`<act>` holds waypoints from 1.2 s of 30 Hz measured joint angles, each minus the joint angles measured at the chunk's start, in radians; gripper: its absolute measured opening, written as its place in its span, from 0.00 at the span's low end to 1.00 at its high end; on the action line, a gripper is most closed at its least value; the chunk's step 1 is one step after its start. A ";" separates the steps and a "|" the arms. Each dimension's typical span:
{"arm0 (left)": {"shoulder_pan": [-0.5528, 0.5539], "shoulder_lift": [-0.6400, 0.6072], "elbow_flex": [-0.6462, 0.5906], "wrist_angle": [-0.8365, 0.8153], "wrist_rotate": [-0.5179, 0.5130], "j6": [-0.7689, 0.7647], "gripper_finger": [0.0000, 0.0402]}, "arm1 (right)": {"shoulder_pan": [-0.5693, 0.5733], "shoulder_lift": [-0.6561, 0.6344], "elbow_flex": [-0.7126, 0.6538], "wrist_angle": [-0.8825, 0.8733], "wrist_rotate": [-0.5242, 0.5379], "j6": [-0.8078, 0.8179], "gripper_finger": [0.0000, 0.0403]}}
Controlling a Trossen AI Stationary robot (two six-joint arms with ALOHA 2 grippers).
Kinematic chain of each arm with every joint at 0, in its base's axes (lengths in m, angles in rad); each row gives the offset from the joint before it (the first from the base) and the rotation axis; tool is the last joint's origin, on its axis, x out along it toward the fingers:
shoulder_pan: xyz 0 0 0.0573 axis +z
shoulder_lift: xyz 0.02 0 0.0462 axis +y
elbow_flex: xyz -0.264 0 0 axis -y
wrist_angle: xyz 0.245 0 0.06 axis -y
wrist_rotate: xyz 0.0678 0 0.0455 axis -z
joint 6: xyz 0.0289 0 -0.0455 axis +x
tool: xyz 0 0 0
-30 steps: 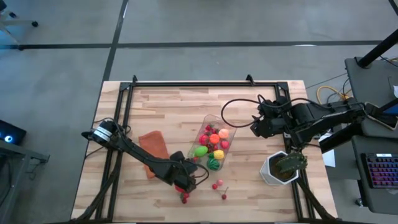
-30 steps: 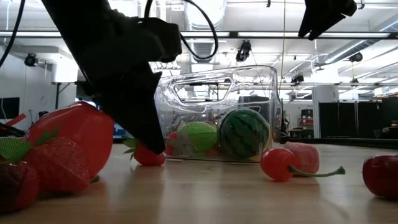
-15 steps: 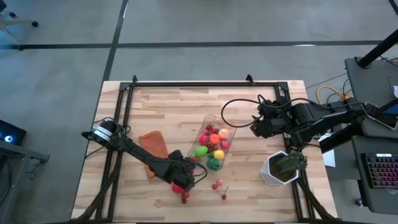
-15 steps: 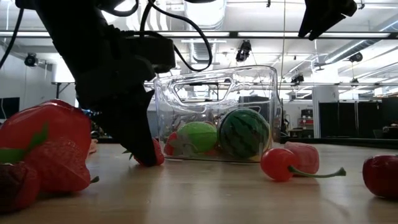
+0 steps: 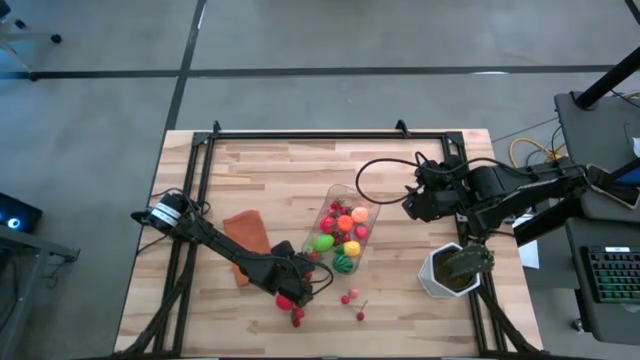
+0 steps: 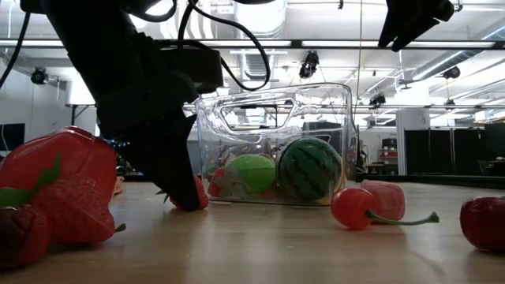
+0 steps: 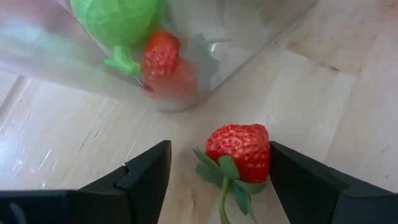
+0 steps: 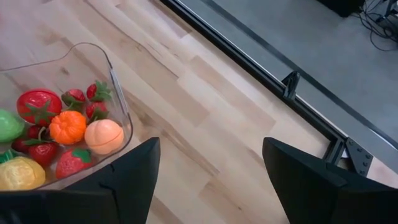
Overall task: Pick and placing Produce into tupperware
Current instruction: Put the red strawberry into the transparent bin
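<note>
The left claw [image 7: 217, 180] is down at the desk [image 5: 270, 180] by the near end of the tupperware [image 5: 345, 230], and in its wrist view a strawberry [image 7: 239, 152] lies on the wood right between the two fingers, nearer one finger than the other and touching that one or nearly so. The jaws stand partly open around it with nothing gripped yet. The berry's stalk and leaves point back toward the wrist and its blunt red body points on toward the container wall just beyond, so its long axis runs along the claw's reach, across the closing line. That suggests a straight squeeze would catch its sides. The tupperware, already holding much produce, sits mid-desk. The right claw [image 5: 412, 205] waits wide open and empty above the desk, right of the container.
</note>
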 joint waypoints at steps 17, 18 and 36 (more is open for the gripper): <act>-0.001 -0.031 0.021 -0.003 0.120 0.029 0.33 | 0.000 0.000 0.000 0.000 -0.001 0.015 0.69; -0.001 -0.049 0.025 -0.003 0.125 0.030 0.32 | 0.000 0.000 0.000 0.000 -0.001 0.015 0.69; 0.181 -0.356 0.082 0.067 -0.015 0.565 0.36 | 0.000 0.000 0.000 -0.001 -0.002 0.009 0.69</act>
